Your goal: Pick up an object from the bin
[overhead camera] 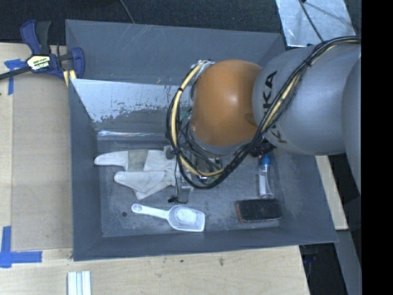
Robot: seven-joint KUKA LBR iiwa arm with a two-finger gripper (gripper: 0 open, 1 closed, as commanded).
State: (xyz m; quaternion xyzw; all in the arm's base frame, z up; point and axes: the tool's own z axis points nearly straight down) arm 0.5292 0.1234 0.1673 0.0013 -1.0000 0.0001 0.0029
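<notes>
My gripper (182, 190) reaches down from under the arm's orange cover to the bin floor near the middle. It stands at the right edge of a white glove (144, 171) and just above the bowl of a white plastic scoop (179, 217). The cover hides most of the gripper, and I cannot tell whether it touches the glove. The scoop lies flat with its handle pointing left.
A black rectangular block (259, 210) lies at the bin's front right. Behind it is a clear tube with a blue cap (264, 178). The arm and its cables cover the bin's middle and right. The bin's sloped walls rise on all sides.
</notes>
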